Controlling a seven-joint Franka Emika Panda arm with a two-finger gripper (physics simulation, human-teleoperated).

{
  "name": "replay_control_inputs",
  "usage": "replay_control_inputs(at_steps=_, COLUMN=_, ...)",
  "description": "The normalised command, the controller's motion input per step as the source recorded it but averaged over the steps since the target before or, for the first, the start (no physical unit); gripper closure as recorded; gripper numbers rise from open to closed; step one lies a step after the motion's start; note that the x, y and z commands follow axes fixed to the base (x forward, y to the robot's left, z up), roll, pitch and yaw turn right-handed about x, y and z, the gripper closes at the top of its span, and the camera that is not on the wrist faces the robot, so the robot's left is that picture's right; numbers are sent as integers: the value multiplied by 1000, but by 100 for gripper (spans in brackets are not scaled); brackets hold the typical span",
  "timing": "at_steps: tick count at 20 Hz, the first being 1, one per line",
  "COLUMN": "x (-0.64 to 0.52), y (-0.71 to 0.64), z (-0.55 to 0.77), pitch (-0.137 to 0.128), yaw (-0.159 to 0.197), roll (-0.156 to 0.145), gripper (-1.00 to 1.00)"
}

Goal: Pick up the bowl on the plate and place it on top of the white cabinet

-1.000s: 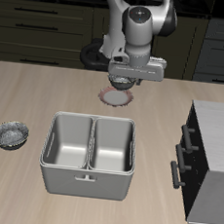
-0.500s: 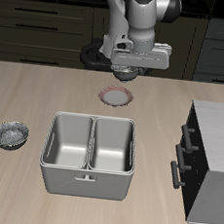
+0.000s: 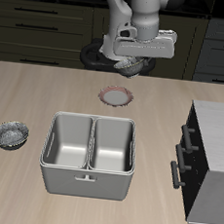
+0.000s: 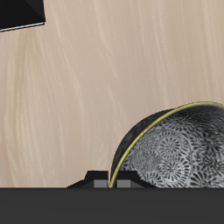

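My gripper [image 3: 128, 62] is shut on the rim of the dark grey speckled bowl [image 3: 134, 68] and holds it in the air, above and a little behind the plate [image 3: 117, 97]. The plate, with its reddish-pink rim, lies bare on the table. In the wrist view the bowl [image 4: 179, 149] hangs tilted from the gripper [image 4: 114, 180], with its patterned inside showing over the wooden table. The white cabinet [image 3: 216, 145] stands at the table's side, nearer the front edge, with nothing on its light top.
A grey two-compartment metal basin [image 3: 87, 170] stands in the middle near the front edge. A second speckled bowl [image 3: 11, 134] sits on the table at the side opposite the cabinet. A dark corner shape [image 4: 17, 13] shows in the wrist view.
The gripper has lifted the bowl off the plate and risen higher, leaving the plate bare. It has also shifted slightly toward the cabinet's side.
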Motion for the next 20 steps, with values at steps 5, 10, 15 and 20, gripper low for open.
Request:
replay_control_inputs(at_steps=5, x=94, y=82, z=146, pitch=10, yaw=11, roll=11, gripper=100)
replay_control_inputs(at_steps=10, x=-33, y=44, z=245, pitch=-38, yaw=30, roll=0, gripper=100)
replay_control_inputs(at_steps=15, x=-45, y=-20, z=284, pitch=-39, yaw=2, roll=-7, gripper=100)
replay_control_inputs(at_steps=20, x=-28, y=2, z=322, pitch=-49, yaw=7, roll=-6, gripper=100)
